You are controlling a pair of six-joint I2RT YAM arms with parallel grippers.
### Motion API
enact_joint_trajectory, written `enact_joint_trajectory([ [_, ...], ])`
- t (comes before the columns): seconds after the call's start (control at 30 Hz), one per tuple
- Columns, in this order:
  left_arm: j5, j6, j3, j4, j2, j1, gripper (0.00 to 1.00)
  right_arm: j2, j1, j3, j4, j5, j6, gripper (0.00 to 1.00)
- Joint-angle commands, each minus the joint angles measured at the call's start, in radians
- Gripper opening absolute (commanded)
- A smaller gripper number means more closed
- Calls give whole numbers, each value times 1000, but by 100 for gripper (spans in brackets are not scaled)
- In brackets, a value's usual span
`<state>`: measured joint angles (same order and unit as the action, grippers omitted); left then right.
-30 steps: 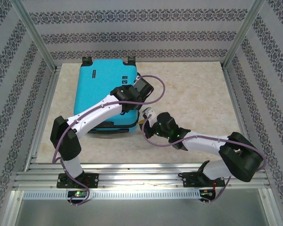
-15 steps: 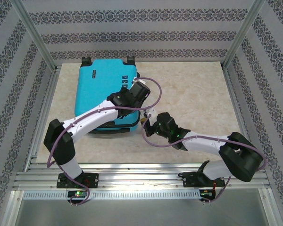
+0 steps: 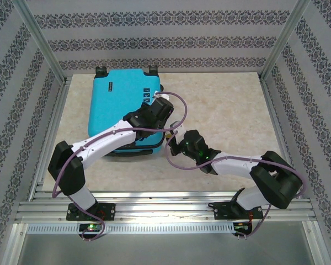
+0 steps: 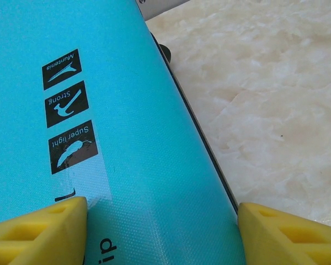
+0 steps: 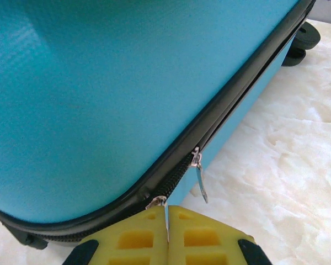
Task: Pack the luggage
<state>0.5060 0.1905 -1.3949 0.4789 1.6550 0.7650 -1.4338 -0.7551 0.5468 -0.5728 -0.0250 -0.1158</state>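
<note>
The zipper pull [image 5: 159,202], pinched in the closed right gripper [image 5: 166,221], is best drawn evenly along the seam [image 5: 231,105] at the near right corner of the luggage [image 3: 118,99], with the shell steadied beneath the open left gripper [image 4: 163,232].

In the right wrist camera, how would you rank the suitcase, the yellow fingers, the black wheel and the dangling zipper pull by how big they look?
1. Suitcase.
2. Yellow fingers, pinching a second zipper pull.
3. Black wheel.
4. Dangling zipper pull.
</note>
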Motion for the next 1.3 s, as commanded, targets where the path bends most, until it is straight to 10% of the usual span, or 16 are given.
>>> enact_joint_trajectory([
  [0.0,-70,23,110,319,40,-25,67,-7,82,76,-132,-180,1,0],
  [0.67,-138,-5,181,210,-93,-6,74,-98,109,196,-104,-117,-11,0],
  [0.93,-204,-18,145,130,-318,-127,100,6,124,171,-34,-161,-54,67],
  [1.27,-318,97,306,87,-602,-495,100,19,137,310,173,45,-200,81],
])
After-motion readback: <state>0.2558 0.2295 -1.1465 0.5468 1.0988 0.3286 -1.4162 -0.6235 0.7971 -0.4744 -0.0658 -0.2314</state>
